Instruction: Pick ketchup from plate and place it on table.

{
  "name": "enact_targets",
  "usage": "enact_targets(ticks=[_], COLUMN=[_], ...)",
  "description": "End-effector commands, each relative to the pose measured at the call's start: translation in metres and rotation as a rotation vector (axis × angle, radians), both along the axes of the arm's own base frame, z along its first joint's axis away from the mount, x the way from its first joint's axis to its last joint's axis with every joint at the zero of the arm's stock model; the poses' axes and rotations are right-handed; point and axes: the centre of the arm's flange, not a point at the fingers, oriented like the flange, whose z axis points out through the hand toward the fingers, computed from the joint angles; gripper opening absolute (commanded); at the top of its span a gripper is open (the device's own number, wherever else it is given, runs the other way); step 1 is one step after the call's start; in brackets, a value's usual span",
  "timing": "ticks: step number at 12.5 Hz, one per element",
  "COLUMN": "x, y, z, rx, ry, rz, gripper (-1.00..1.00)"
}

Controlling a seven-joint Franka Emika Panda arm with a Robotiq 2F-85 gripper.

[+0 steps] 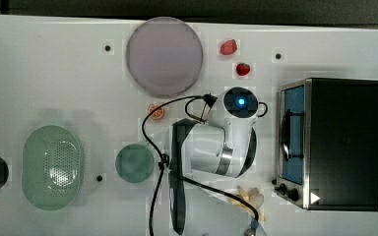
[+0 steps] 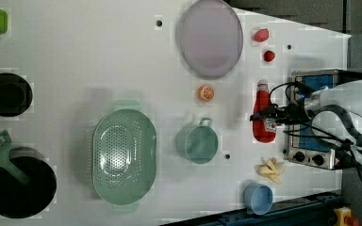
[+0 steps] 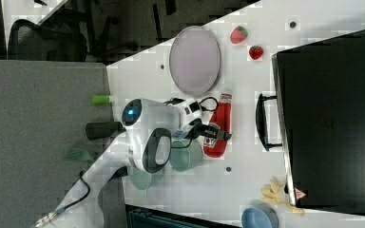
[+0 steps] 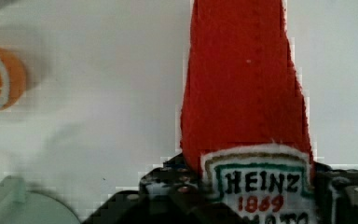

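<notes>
Gripper clamped on ketchup at the label. Already clear of plate, over white surface nearby. Left, apparently: setting down, then letting go.

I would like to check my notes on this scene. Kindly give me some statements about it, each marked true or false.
1. The ketchup bottle lies on the plate. False: it is off the plate, over the table.
2. The gripper has its fingers on both sides of the bottle's label. True.
3. The two strawberries are inside the green basket. False: they lie on the table beside the plate.
4. The orange slice lies between the plate and the green cup. True.
</notes>
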Motion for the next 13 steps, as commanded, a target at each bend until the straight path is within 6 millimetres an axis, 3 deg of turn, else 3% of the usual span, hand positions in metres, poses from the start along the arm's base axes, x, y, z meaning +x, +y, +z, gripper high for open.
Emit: enact_targets(ticks=[1, 3, 4, 6, 10, 13], x=[0.017, 0.026, 0.028, 0.035, 0.06, 0.053], y=[0.006, 0.011, 0.012, 0.016, 0.024, 0.029], z=[0.024, 0.042, 0.052, 0.086, 0.212, 0.297], rx=[-0.018, -0.019, -0.018, -0.017, -0.043, -0.077], ry=[-0.094, -0.135, -0.139, -0.156, -0.274, -0.232], rz=[-0.032, -0.022, -0.019, -0.017, -0.201, -0.403], gripper=[0.44, 0.89, 1.0, 1.0, 1.0, 1.0])
